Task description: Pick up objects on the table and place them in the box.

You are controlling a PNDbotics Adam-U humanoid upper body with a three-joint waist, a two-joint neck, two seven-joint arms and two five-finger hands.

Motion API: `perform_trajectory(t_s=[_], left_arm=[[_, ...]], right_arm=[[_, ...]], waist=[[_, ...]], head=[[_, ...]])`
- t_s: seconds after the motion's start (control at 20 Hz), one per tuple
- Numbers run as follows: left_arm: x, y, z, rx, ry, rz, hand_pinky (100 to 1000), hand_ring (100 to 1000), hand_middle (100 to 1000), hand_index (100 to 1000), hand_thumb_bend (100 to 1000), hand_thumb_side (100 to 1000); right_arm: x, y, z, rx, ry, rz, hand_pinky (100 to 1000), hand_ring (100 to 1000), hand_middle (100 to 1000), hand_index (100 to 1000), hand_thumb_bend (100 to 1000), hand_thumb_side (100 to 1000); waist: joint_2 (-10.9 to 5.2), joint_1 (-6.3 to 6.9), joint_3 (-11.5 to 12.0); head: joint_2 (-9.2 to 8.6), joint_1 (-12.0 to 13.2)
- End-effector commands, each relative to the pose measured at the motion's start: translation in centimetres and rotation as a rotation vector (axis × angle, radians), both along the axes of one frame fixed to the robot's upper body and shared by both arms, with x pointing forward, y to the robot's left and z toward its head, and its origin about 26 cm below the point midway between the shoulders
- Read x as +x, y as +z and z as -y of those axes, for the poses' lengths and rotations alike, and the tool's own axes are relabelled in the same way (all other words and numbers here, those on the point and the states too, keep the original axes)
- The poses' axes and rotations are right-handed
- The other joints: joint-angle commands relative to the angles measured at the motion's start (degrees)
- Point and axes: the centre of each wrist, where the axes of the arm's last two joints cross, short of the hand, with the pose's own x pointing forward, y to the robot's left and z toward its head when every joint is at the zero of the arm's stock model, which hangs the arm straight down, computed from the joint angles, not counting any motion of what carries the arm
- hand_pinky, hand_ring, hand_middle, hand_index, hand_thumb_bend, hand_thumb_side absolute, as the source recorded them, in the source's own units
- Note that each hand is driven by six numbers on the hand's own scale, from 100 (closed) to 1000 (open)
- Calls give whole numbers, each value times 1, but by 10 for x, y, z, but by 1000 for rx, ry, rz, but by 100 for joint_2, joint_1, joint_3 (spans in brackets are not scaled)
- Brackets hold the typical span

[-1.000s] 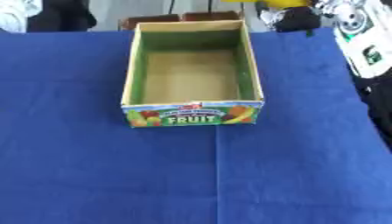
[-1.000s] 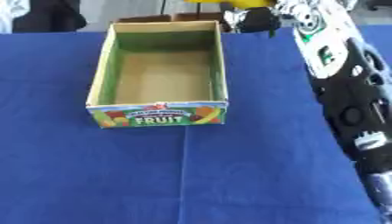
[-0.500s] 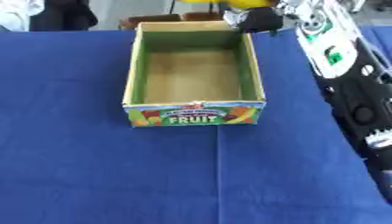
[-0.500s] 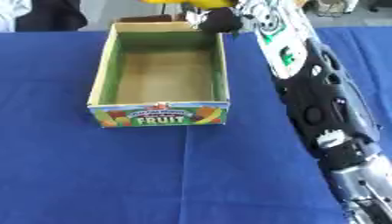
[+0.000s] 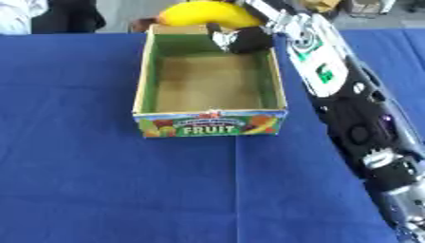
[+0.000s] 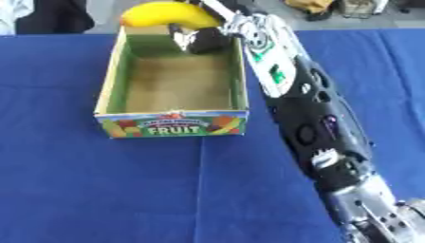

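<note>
With the right hand (image 5: 241, 38) curled round the banana (image 5: 207, 14) above the far wall of the box (image 5: 274, 85), the sound course is to bring it over the bare floor, lower, then uncurl the fingers.

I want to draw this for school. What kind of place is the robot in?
Probably a robot test room: a table under a blue cloth, a cardboard fruit box, and the robot's right hand holding a banana over it.

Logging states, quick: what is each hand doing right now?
Left hand: not in view.
Right hand: shut on the banana, over the box's far end.
</note>
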Motion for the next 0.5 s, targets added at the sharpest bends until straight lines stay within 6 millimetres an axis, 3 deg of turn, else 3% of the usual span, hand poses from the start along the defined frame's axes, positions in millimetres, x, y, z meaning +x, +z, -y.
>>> perform_trajectory(t_s=[0.05,0.5], left_arm=[[-2,8,1,9,-11,27,731,783,794,911,100,896],[-2,7,2,5,-15,24,731,782,793,911,100,897]], right_arm=[[0,4,-5,-18,1,6,629,805,431,733,100,403],[9,-14,-14,-64,-6,-48,638,812,439,744,100,412]], waist=[[-1570,-32,27],[-1545,-44,49]], head=[[-54,-22],[-73,-52]])
